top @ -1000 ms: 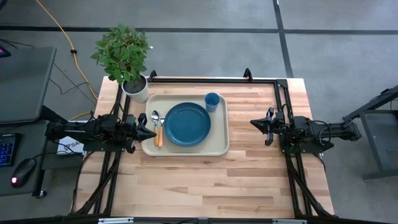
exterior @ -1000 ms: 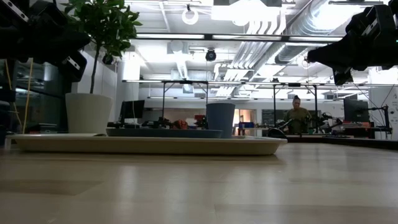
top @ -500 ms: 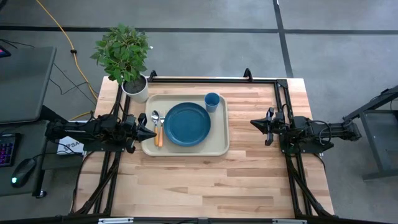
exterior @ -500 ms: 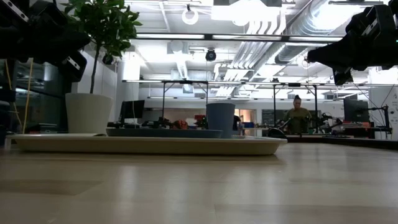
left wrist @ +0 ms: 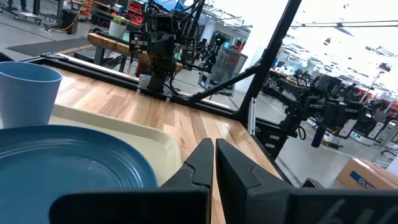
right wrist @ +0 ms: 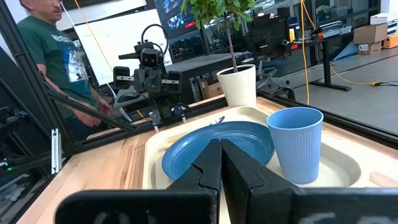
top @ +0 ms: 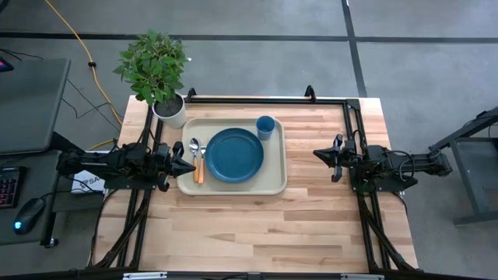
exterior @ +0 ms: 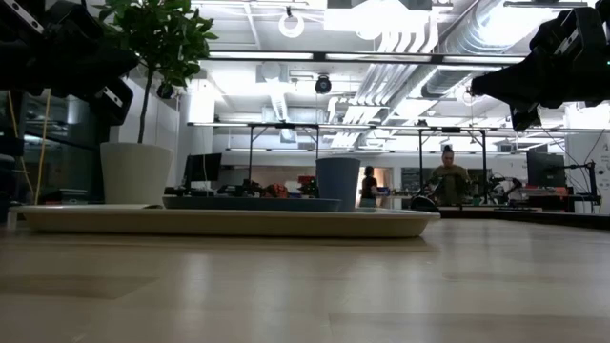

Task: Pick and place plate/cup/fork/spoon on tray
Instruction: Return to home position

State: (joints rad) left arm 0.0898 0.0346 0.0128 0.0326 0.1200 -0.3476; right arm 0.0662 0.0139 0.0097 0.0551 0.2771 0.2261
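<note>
High view shows spoon [top: 194,145] & fork [top: 202,146].

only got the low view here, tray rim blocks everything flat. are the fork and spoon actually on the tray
Observer: Yes. From above, the spoon and fork lie side by side on the tray, between the plate and the tray end nearest the left arm.
Operator: and is the cup on the plate or off it
Observer: Off it. The cup stands on the tray itself, in the far corner on the right arm's side.
Operator: grippers holding anything
Observer: No. Each wrist view shows its fingers pressed together with nothing between them: the left gripper at the tray's edge by the cutlery, the right gripper apart from the tray on the other side.
</note>
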